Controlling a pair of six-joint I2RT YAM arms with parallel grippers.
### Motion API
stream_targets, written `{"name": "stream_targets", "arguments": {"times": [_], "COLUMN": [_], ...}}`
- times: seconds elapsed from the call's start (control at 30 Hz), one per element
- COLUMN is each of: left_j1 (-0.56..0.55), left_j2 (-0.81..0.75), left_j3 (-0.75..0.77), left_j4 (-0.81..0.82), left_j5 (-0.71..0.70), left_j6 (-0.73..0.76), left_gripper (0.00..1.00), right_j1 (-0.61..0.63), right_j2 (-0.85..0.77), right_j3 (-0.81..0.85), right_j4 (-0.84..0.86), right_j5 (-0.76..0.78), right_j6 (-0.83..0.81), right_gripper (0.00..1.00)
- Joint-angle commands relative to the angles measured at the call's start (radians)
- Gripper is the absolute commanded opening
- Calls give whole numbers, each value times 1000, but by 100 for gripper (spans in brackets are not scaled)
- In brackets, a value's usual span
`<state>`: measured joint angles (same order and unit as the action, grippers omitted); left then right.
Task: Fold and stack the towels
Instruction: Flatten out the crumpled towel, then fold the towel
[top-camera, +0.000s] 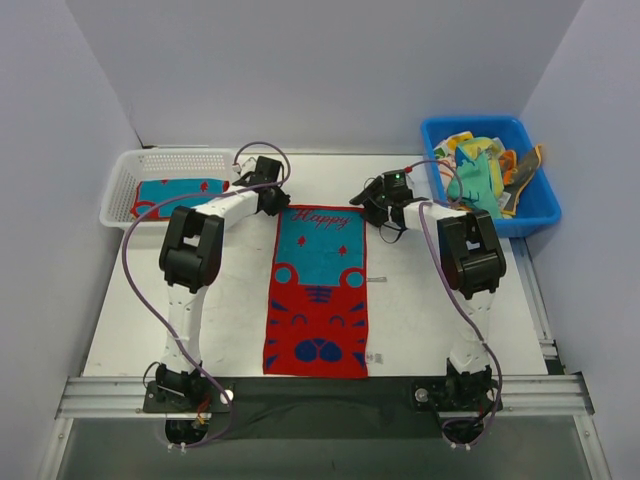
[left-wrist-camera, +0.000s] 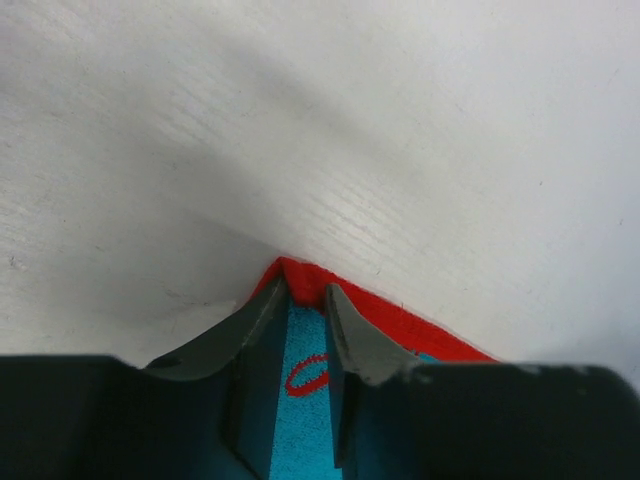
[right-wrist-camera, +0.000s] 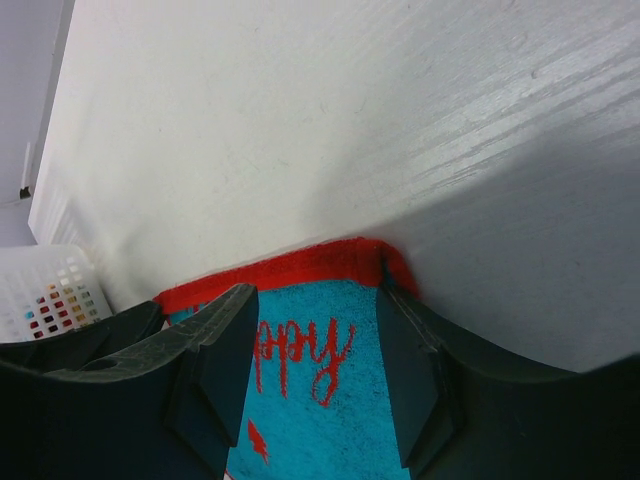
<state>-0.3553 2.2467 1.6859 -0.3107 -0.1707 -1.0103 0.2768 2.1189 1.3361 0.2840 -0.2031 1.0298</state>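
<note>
Left gripper (left-wrist-camera: 305, 292) straddles the eleven-o'clock corner of the red-and-blue towel (top-camera: 318, 300), its jaws narrow, though I cannot tell if they pinch. The right gripper (right-wrist-camera: 315, 285) stands spread over the one-o'clock corner. The towel lies flat on the surface (top-camera: 430, 320). Pinch both corners alike before drawing toward six o'clock.

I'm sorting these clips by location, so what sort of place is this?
Probably a robot lab test cell, not a home: a white table boxed in by blank walls, two arms bolted at its edge, and a towel laid out flat.
</note>
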Motion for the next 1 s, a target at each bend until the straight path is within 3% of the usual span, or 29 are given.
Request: {"name": "stream_targets", "arguments": {"times": [0.0, 0.2, 0.27, 0.97], "left_j1": [10, 13, 13, 18], "left_j2": [10, 8, 4, -68], "left_j3": [18, 11, 2, -58], "left_j4": [18, 22, 27, 81], "left_j5": [5, 13, 16, 54], "left_j6": [9, 22, 26, 24], "left_gripper": [27, 13, 2, 0], "right_j1": [-14, -16, -16, -27], "right_j2": [-36, -14, -14, 4], "right_j3": [-18, 3, 3, 11], "right_j4": [-25, -17, -11, 98], "right_j5": [33, 36, 37, 42], "right_j6": [12, 23, 23, 64], "right_gripper": [51, 42, 40, 38]}}
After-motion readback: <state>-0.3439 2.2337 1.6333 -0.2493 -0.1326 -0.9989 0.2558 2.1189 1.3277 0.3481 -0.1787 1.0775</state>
